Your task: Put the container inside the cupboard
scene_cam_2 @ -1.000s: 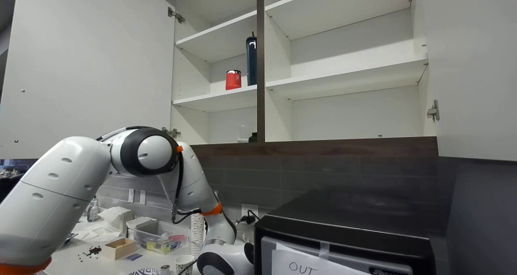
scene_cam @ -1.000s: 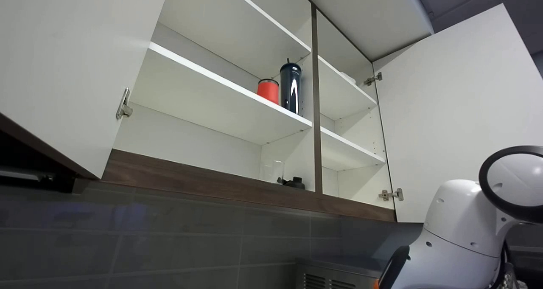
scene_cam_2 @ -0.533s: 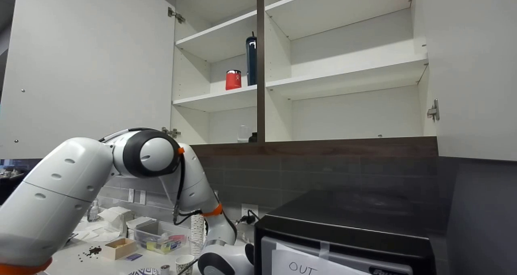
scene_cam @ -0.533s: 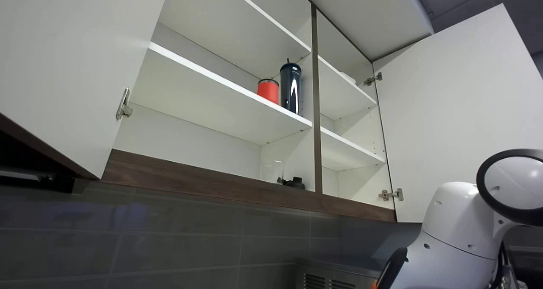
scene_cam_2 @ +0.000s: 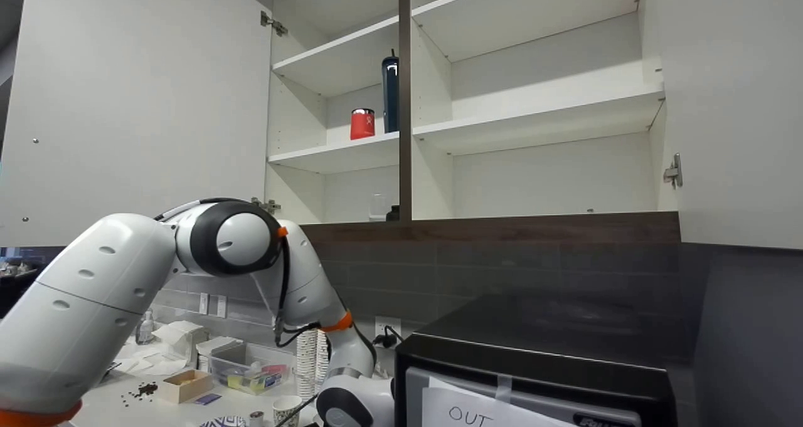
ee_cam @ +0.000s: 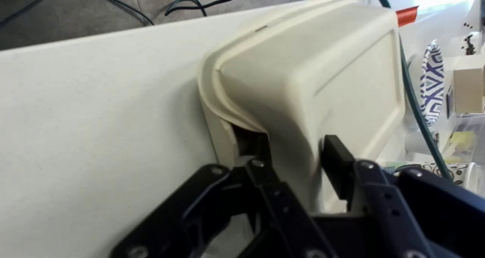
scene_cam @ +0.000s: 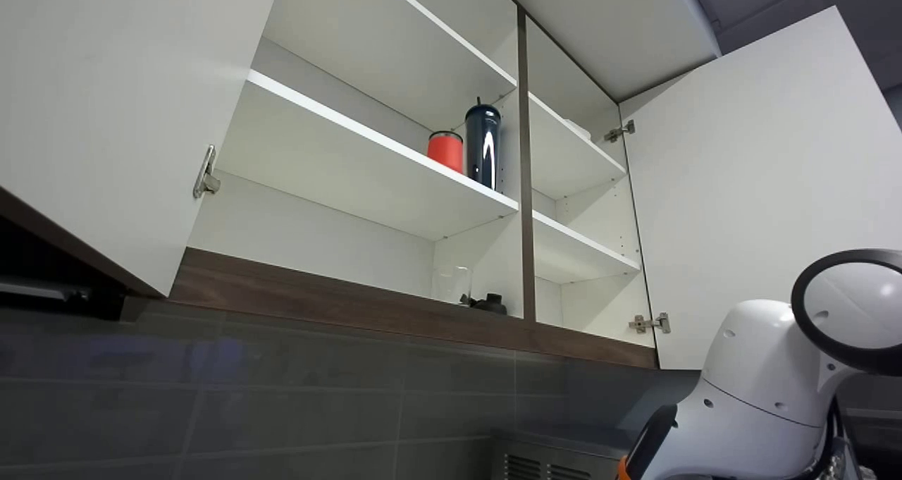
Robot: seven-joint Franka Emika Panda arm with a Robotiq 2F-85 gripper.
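In the wrist view the container (ee_cam: 280, 57), an off-white tub with rounded corners and a flat panel, rests on the white worktop. My gripper (ee_cam: 291, 148) has its fingers on both sides of the tub's near end wall. One finger reaches into the dark gap under the rim; the other's pad (ee_cam: 337, 152) presses the outer face, and the rim bulges there. Neither exterior view shows the container or the gripper. Overhead, the cupboard (scene_cam_2: 546, 176) stands with its doors swung open, its white shelves visible in both exterior views.
A red cup (scene_cam_2: 362, 125) and a dark bottle (scene_cam_2: 390, 94) share a cupboard shelf. Below them stands a clear glass (scene_cam: 458, 285). A black appliance (scene_cam_2: 533, 326) sits beside the arm's wrist. Stacked cups (scene_cam_2: 306, 364) and a clear bin (scene_cam_2: 248, 367) are behind. A cable (ee_cam: 415, 95) runs past the container.
In an exterior view the arm's elbow has dropped slightly and its wrist end has shifted a little right, toward the black appliance. Cupboard doors and the items on the shelves look the same.
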